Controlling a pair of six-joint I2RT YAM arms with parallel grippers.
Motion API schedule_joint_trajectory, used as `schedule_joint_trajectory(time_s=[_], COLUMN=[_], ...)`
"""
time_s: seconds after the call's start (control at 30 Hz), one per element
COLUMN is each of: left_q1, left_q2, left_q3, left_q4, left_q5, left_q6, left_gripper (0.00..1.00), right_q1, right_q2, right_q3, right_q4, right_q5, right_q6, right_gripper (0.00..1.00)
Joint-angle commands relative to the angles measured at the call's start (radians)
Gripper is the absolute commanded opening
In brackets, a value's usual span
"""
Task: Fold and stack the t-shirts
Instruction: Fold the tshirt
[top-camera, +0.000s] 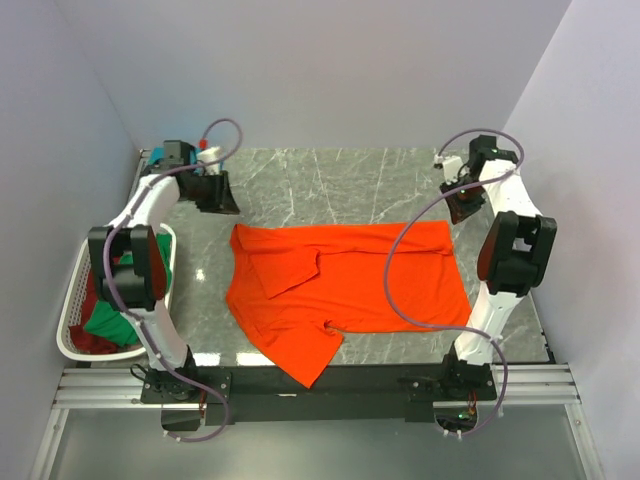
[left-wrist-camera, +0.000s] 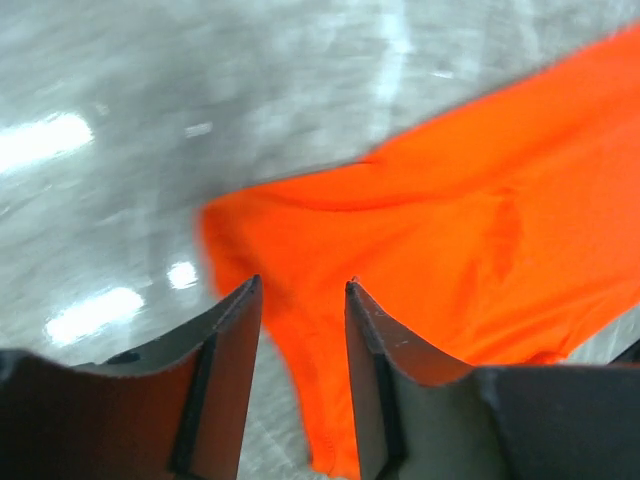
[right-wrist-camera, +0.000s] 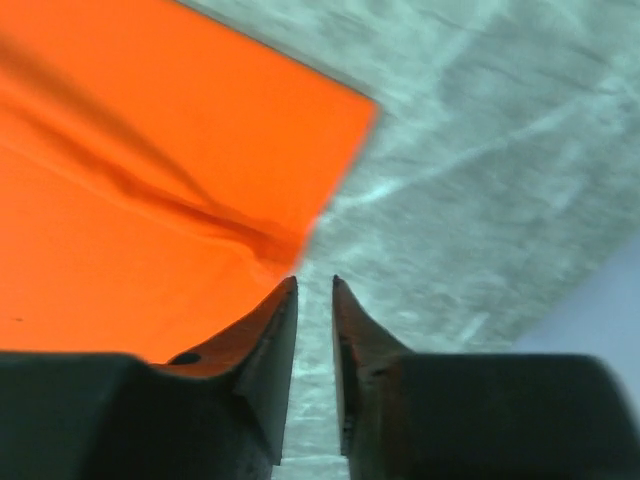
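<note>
A bright orange t-shirt (top-camera: 350, 280) lies spread on the grey marble table, with one sleeve folded in at the left and a corner hanging over the near edge. My left gripper (top-camera: 222, 203) hovers open and empty just beyond the shirt's far left corner. In the left wrist view the gripper (left-wrist-camera: 303, 285) has the orange cloth (left-wrist-camera: 450, 230) below it. My right gripper (top-camera: 462, 210) hovers at the far right corner. In the right wrist view it (right-wrist-camera: 314, 280) stands narrowly open and empty beside the shirt's edge (right-wrist-camera: 130, 180). A green shirt (top-camera: 108, 322) and a dark red shirt (top-camera: 98, 343) lie in the basket.
A white slatted laundry basket (top-camera: 68, 330) stands off the table's left edge beside the left arm. Grey walls close in on the left, back and right. Each arm's cable loops over the table, and the right one crosses the shirt.
</note>
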Motion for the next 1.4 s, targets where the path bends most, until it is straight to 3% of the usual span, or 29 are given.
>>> schedule_joint_trajectory(time_s=[0.0, 0.13, 0.33, 0.7, 0.8, 1.0, 1.17, 1.37], left_q1=[-0.126, -0.206, -0.221, -0.191, -0.184, -0.209, -0.301, -0.431], left_q2=[-0.034, 0.039, 0.151, 0.418, 0.321, 0.028, -0.068, -0.087], left_q3=[-0.043, -0.03, -0.012, 0.321, 0.289, 0.05, -0.091, -0.158], left_q4=[-0.011, -0.02, -0.025, -0.108, -0.12, -0.144, -0.214, -0.194], left_q5=[-0.04, -0.085, -0.148, -0.197, -0.114, 0.013, -0.086, -0.261], left_q6=[0.064, 0.052, 0.023, 0.042, 0.104, 0.24, 0.386, 0.377], left_gripper=[0.43, 0.39, 0.34, 0.35, 0.41, 0.48, 0.48, 0.47], right_q1=[0.069, 0.117, 0.158, 0.158, 0.157, 0.158, 0.194, 0.198], right_q2=[0.025, 0.081, 0.168, 0.309, 0.309, 0.167, 0.119, 0.113], right_q3=[0.019, 0.016, 0.011, 0.157, 0.201, 0.175, 0.117, 0.131], right_q4=[0.01, 0.053, 0.112, 0.119, 0.093, 0.046, 0.02, -0.039], right_q5=[-0.01, 0.03, 0.162, 0.34, 0.302, 0.118, 0.061, -0.014], right_q6=[0.075, 0.098, 0.104, 0.161, 0.176, 0.185, 0.193, 0.233], right_gripper=[0.24, 0.19, 0.18, 0.18, 0.18, 0.24, 0.24, 0.23])
